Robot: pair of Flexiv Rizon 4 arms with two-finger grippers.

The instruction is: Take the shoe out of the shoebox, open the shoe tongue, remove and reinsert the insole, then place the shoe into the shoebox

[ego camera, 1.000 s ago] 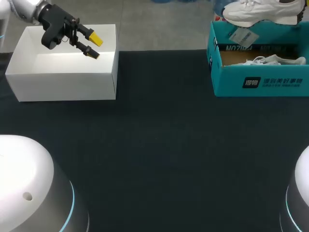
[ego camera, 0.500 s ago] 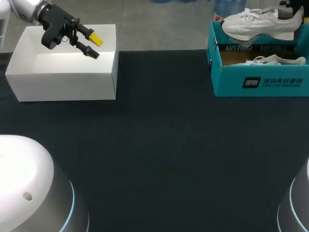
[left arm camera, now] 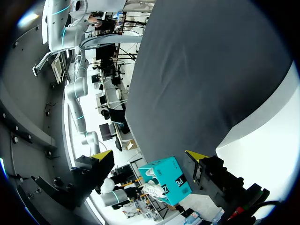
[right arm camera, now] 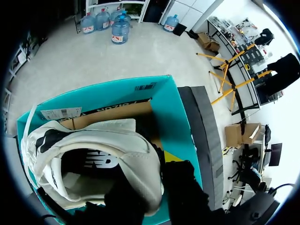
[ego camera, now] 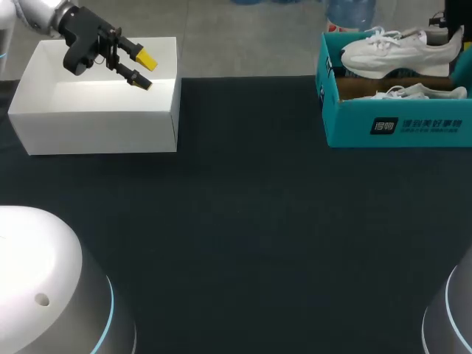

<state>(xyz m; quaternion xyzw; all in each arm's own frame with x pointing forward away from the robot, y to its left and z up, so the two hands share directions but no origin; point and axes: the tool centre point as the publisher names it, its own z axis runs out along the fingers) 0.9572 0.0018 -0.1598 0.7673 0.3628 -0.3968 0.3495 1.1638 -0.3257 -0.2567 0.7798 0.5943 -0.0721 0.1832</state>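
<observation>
Nearest the robot, the dark table (ego camera: 251,221) lies bare across the middle. At the far left stands an open white box (ego camera: 103,125). The left gripper (ego camera: 145,71) hangs over the box's far edge, its yellow-tipped fingers spread wide with nothing between them. In the left wrist view, the table, the white box and the teal shoebox show beyond those fingers.

At the far right sits the teal shoebox (ego camera: 398,125), open at the top. A second shoe (ego camera: 420,92) lies inside it, along the near wall. Above that one and toward the shoebox's far side is the white shoe (ego camera: 394,53), its toe pointing left and its heel to the right. The right gripper (right arm camera: 152,187) clamps the heel, one finger inside the collar and the other against the back of the heel.
</observation>
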